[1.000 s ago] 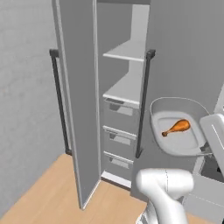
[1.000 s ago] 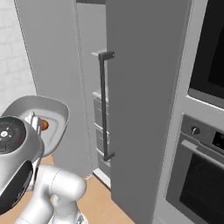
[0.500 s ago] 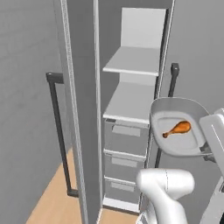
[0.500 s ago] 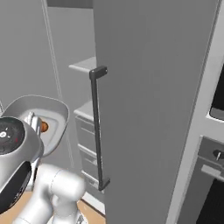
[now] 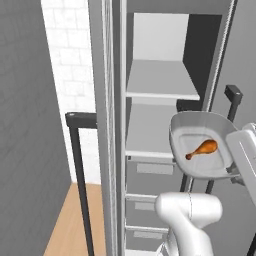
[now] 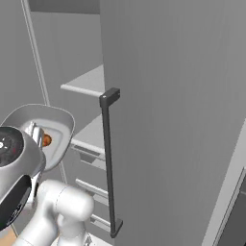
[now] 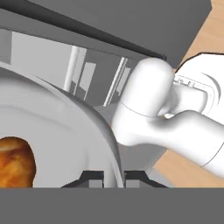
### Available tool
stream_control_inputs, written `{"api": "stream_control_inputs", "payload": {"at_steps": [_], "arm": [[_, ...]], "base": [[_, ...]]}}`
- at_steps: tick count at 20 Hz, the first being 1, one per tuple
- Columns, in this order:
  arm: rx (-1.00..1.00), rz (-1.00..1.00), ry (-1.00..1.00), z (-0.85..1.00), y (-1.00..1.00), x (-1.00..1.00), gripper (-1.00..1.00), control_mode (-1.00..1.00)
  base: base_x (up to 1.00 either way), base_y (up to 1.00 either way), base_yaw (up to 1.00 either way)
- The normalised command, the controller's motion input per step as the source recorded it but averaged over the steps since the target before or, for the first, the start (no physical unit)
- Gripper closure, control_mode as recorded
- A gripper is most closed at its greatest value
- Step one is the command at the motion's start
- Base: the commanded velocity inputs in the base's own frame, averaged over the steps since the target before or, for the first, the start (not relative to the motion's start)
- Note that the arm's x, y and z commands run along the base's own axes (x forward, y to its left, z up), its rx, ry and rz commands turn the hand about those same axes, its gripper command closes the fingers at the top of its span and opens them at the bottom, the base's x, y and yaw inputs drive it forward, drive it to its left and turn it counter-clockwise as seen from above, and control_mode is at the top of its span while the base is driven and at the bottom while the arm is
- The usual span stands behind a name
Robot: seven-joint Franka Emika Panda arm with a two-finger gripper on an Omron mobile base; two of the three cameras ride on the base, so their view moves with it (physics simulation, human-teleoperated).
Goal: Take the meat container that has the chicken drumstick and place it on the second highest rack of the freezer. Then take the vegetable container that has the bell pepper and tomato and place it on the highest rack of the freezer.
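Note:
My gripper is shut on the rim of the grey meat container, held tilted in front of the open freezer. The orange-brown chicken drumstick lies in the container's hollow, and the right base view shows a bit of the drumstick too. Close behind and left of the container is the second highest rack, about level with it. The highest rack lies above. The bell pepper and tomato are out of view.
The freezer's open door with its dark bar handle stands to the right. A second door edge and handle are to the left. Grey drawers sit under the racks. Wooden floor lies below.
The whole picture has shifted and the freezer looms larger, so the base has driven closer. The container with the drumstick stays in my gripper, now nearer the racks.

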Motion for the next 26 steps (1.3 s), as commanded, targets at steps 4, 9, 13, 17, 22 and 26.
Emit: {"api": "stream_control_inputs", "payload": {"at_steps": [4, 9, 13, 17, 22, 26], "arm": [[0.00, -0.06, 0.03, -0.01, 0.02, 0.37, 1.00, -1.00], [-0.01, -0.14, 0.05, -0.24, 0.07, 0.97, 1.00, -1.00], [0.00, -0.05, 0.00, -0.53, 0.00, 0.83, 1.00, -1.00], [0.00, -0.03, 0.00, -0.66, 0.01, 0.72, 1.00, -1.00], [-0.02, -0.09, 0.05, -0.23, 0.08, 0.53, 1.00, -1.00], [-0.04, -0.10, 0.08, -0.20, 0.09, 0.56, 1.00, -1.00]], "base": [[0.11, 0.00, -0.03], [0.00, 0.00, 0.00], [0.00, 0.00, 0.00], [0.00, 0.00, 0.00], [0.00, 0.00, 0.00], [0.00, 0.00, 0.00]]}}
